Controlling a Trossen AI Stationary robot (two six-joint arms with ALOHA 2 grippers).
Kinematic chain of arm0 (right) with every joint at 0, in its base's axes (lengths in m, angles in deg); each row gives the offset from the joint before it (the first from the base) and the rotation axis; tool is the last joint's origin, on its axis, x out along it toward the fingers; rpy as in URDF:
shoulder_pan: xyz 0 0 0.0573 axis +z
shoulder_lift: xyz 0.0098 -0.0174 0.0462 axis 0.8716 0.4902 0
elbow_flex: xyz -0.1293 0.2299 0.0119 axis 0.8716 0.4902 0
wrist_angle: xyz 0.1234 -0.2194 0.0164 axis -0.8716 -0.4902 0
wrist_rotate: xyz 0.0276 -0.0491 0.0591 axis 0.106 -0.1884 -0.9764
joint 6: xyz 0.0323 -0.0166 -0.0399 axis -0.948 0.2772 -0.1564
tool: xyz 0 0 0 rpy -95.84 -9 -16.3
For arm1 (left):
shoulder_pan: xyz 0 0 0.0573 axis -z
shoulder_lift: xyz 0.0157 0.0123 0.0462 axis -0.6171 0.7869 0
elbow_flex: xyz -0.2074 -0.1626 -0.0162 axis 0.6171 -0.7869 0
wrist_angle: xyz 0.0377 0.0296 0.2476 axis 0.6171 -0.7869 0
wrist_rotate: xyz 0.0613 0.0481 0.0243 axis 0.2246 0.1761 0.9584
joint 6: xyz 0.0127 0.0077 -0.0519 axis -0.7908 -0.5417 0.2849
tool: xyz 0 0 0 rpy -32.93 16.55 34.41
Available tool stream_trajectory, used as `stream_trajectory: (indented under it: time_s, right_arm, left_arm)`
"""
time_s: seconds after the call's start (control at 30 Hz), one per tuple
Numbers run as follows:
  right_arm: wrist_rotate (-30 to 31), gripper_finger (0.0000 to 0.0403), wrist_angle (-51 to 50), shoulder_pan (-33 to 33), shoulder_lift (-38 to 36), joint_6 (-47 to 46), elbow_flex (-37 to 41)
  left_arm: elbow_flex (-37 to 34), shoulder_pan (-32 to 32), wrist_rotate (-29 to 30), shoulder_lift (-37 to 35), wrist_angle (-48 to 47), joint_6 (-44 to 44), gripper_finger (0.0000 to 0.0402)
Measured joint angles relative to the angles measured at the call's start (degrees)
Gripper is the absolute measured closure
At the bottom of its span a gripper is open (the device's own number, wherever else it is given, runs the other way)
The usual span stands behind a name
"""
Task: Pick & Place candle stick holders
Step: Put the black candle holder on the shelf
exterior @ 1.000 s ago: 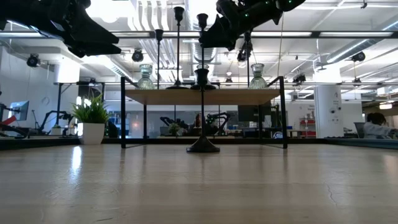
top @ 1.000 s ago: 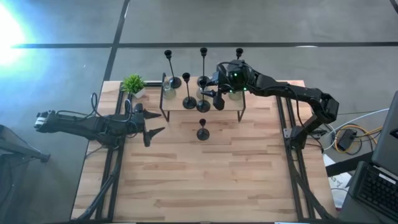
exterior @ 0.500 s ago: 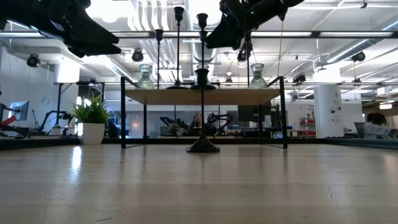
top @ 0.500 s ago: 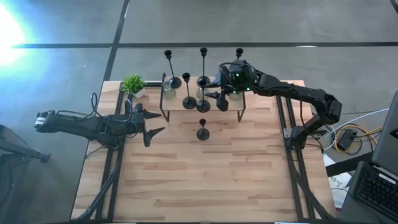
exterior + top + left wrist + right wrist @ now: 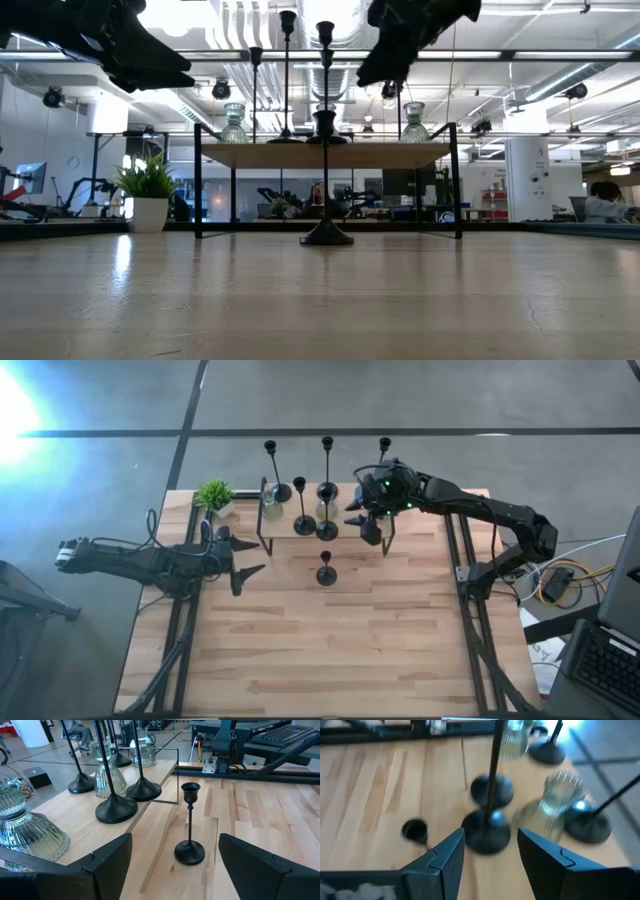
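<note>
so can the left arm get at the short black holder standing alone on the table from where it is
Probably yes. The left gripper is open and faces the short black holder, which stands alone on bare table in front of the shelf; nothing lies between them.

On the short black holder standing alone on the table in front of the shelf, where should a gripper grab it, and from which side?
Probably the thin stem of the short black holder, between cup and domed base. It stands upright, clear of the shelf, so coming in level from the open left gripper looks easiest; the base seems too wide.
</note>
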Motion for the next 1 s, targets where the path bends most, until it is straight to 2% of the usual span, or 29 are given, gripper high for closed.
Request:
stream_trajectory:
  time_s: [0.2,0.37,0.43,0.5,0.57,0.77,0.87,1.0]
  right_arm:
    - [-0.3,0.0239,-10.3,2.4,-1.6,-3.0,0.2]
    - [-0.4,0.0261,-12.3,7.9,-3.7,-4.9,3.0]
    - [-0.3,0.0269,-12.1,10.4,-4.6,-6.0,4.3]
    - [0.1,0.0277,-11.5,12.8,-6.1,-7.4,6.3]
    - [1.4,0.0284,-9.5,14.9,-7.9,-9.3,8.6]
    - [6.2,0.0296,0.8,19.7,-15.1,-16.6,19.5]
    - [8.9,0.0299,10.5,21.3,-18.7,-19.2,26.8]
    - [9.4,0.0301,26.7,22.0,-21.2,-19.6,36.2]
  left_arm:
    - [0.0,0.0,0.0,0.0,0.0,0.0,0.0101]
    - [0.0,0.0,-0.3,0.0,0.1,1.2,0.0101]
    - [0.0,0.0,-2.9,-0.1,-0.5,1.2,0.0101]
    - [-0.3,0.0,-8.3,-0.8,-2.1,-2.8,0.0101]
    - [-2.1,0.1,-13.1,-2.1,-0.7,-4.5,0.0101]
    - [-10.0,0.0,-18.7,-11.2,3.3,-3.7,0.0101]
    - [-13.3,0.0,-21.1,-16.8,3.4,-4.7,0.0101]
    - [-16.6,0.0,-22.9,-22.9,3.5,-5.8,0.0101]
